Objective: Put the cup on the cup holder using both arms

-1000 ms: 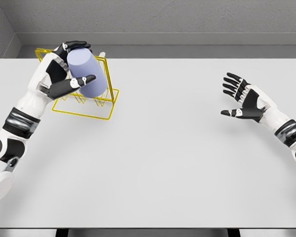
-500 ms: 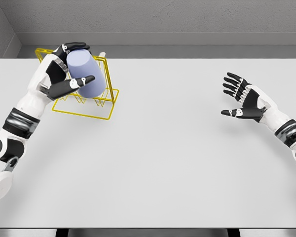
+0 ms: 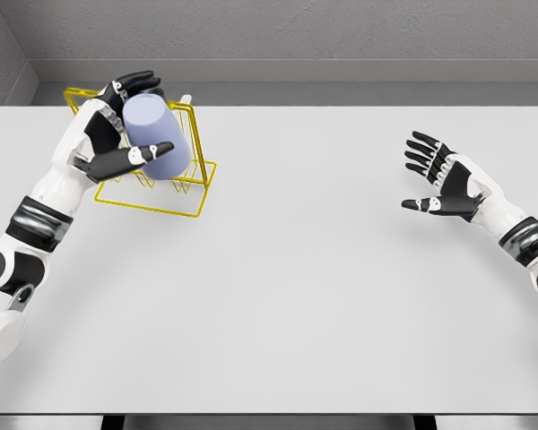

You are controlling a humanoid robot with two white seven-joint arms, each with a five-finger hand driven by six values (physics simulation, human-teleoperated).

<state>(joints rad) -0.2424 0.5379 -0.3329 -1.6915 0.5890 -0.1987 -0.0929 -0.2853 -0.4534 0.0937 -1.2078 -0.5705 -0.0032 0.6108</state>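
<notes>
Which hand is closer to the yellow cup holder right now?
Left. The left hand is right over the cup holder, gripping the lavender cup. The right hand hangs open far across the table, well off to the holder's right.

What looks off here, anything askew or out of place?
Nothing is spilled or damaged. The lavender cup sits tilted in the left hand over the yellow wire cup holder, not upright. The right hand hangs open, far from the cup.

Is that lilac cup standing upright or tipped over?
Tipped. The cup leans at a slant in the left hand, over the yellow wire holder. Whether it is hooked on a peg, cannot tell.
</notes>
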